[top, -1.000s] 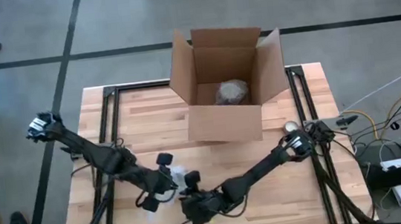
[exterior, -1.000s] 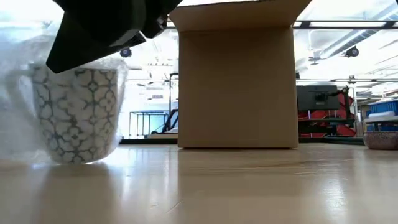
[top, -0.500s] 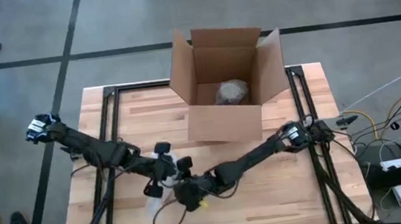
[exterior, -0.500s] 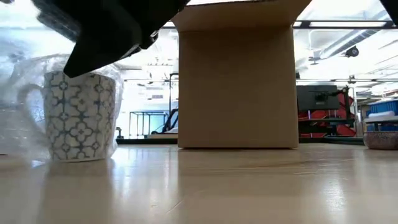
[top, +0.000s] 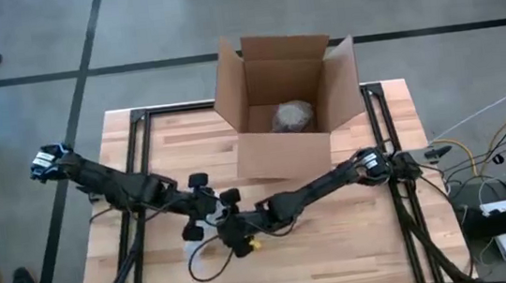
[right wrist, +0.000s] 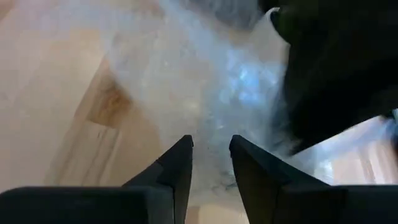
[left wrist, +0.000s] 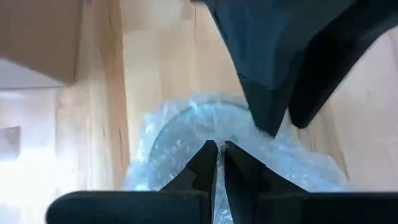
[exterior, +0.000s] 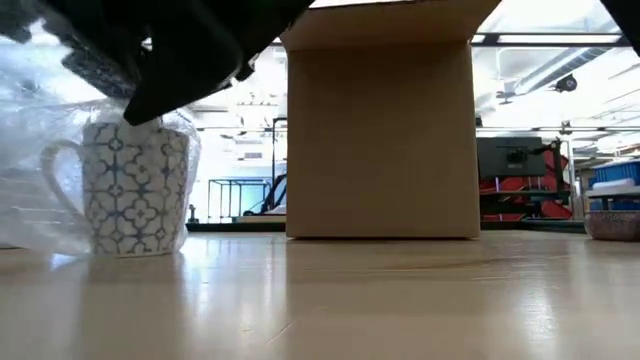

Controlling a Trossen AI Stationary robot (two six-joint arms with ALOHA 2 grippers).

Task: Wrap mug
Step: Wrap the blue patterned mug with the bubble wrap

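While both arms converge near the desk's front-left area, the mug stands upright on the wood, handle pointing away from the cardboard box, partly draped in bubble wrap. Left tool: fingers pressed together with only a sliver between them, pinching the bubble wrap just above the mug's rim. Right tool: fingers apart with a clear gap, nothing between them, hovering directly over the wrap-covered mug, close beside the left tool. High view: both tools meet just over the mug, in front of the box. A wrapped bundle lies inside the box.
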